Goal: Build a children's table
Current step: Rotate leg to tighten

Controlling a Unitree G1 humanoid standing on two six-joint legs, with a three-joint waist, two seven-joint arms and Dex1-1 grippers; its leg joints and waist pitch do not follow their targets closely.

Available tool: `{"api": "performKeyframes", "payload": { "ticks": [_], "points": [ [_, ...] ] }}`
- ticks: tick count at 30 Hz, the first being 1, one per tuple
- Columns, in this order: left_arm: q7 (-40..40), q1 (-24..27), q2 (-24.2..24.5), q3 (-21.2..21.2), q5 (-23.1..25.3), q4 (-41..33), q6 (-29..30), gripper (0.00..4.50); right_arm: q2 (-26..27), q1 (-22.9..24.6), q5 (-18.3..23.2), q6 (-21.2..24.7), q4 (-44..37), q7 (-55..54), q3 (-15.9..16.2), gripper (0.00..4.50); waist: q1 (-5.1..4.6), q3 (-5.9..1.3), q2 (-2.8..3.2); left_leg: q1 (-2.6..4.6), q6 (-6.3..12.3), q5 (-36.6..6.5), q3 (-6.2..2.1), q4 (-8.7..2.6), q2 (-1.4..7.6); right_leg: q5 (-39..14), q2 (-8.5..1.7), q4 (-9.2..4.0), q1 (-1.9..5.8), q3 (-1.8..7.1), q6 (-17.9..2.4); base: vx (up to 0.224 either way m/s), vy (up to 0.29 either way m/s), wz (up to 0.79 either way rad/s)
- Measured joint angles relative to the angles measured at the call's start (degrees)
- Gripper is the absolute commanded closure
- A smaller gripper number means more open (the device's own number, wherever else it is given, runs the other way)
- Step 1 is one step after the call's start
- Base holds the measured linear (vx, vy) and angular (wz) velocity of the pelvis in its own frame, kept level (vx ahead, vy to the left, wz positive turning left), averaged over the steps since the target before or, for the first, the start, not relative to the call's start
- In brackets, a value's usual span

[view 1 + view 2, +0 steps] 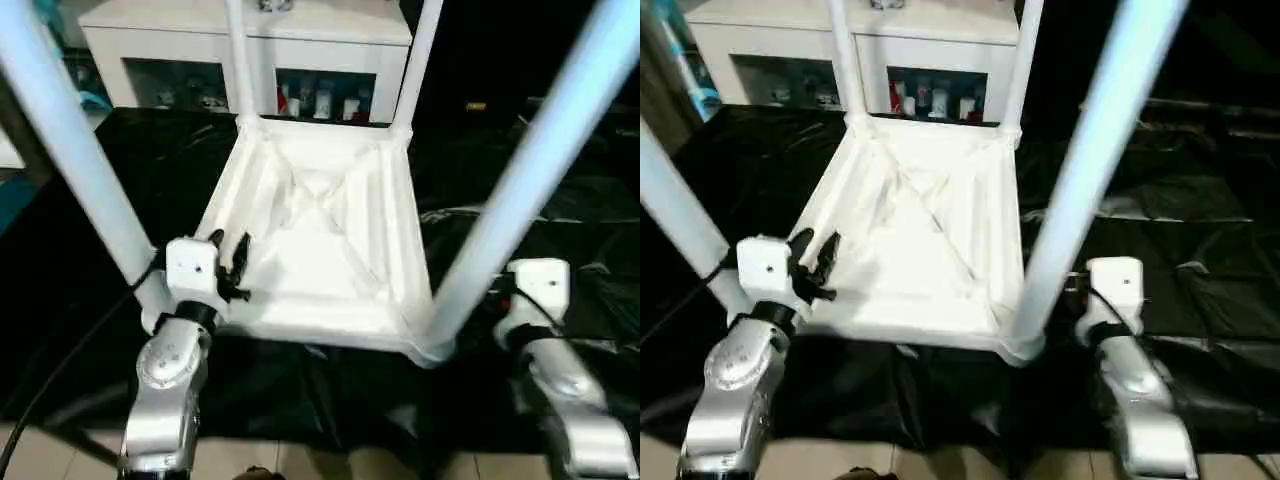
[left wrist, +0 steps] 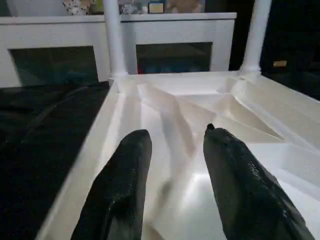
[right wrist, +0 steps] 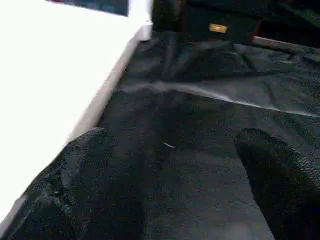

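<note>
White children's table [image 1: 320, 250] upside down, four legs up, X-ribbed underside ahead of left gripper [image 2: 172, 150], half-open, empty, right gripper [image 3: 170, 165] wide beside its edge

1. Both forearms are silver metal with rounded joint housings.
2. Each wrist carries a white, boxy block with a small dark screw hole.
3. The left gripper [image 1: 232, 262] and right gripper [image 3: 170, 200] have black, tapered fingers.
4. Black cables run along the left forearm and right wrist.
</note>
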Motion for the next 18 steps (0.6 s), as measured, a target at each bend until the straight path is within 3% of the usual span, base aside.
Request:
{"api": "performKeyframes", "payload": {
  "ticks": [1,2,3,5,7,10,16,18],
  "points": [
    [0.34,0.61,-0.45,-0.67,0.38,-0.40,-0.23,2.52,-1.31,0.00,0.00,-0.24,1.03,0.30,-1.06,0.18,0.82,0.25,0.13,0.03,-0.03,-0.01,-1.08,0.79,0.07,0.12,-0.06,0.01,-0.02,-0.48,-0.09,-0.106,-0.073,-0.22],
    [0.41,0.76,-0.58,-1.17,0.68,-0.67,-0.85,2.52,-2.26,-0.16,0.00,-0.38,1.76,0.53,-1.85,0.18,1.02,0.38,0.61,0.05,-0.22,0.12,-1.68,0.98,0.39,0.25,-0.06,0.13,0.07,-1.14,-0.19,-0.100,-0.021,-0.27],
    [0.51,0.74,-0.27,-1.03,1.05,-0.98,-1.70,2.52,-2.63,-0.35,0.00,-0.44,2.53,0.80,-2.51,0.18,0.79,0.54,1.00,0.36,-1.03,0.62,-2.05,1.13,0.64,0.24,-0.04,0.11,0.17,-1.71,-0.20,0.000,0.000,0.00],
    [1.48,0.46,1.29,0.39,1.41,-2.06,-3.66,2.52,-3.88,-0.84,-0.05,-0.83,4.15,1.77,-2.54,0.18,-0.68,0.67,1.56,0.78,-1.38,0.49,-2.80,0.87,0.79,0.19,0.13,-0.49,0.61,-2.48,-0.31,-0.089,0.017,-0.26],
    [1.42,0.21,2.72,1.95,0.80,-3.30,-3.80,2.52,-5.92,-1.15,0.56,-0.84,4.33,3.80,-3.57,0.18,-1.23,1.06,1.36,0.74,-1.87,0.19,-2.94,0.48,0.72,0.30,0.11,-0.90,0.63,-2.48,-0.65,-0.058,0.017,-0.21],
    [-3.05,0.43,5.98,3.01,-3.81,-6.22,-1.95,2.52,-8.20,-0.68,5.80,0.35,3.56,10.13,-5.78,0.18,-1.36,1.19,1.59,0.80,-1.88,0.19,-2.94,0.43,0.70,0.48,-0.04,-1.03,0.17,-2.48,-0.95,-0.035,0.017,-0.22],
    [-20.96,5.37,16.77,1.70,-16.08,-13.13,7.58,2.52,-15.09,6.29,12.73,1.21,-1.67,27.70,-2.64,0.18,-0.81,0.93,2.06,1.04,-1.87,0.20,-2.85,0.40,0.70,1.57,-0.04,-1.50,0.10,-2.37,-1.69,-0.001,0.004,-0.07],
    [-23.51,5.63,19.00,1.74,-16.59,-13.14,9.36,2.52,-16.38,7.45,13.96,1.30,-2.31,31.30,-1.94,0.18,-0.55,0.92,2.06,1.08,-1.87,0.20,-2.68,0.40,0.70,2.22,-0.04,-1.60,0.08,-2.20,-1.84,0.000,0.000,0.00]
  ]
}}
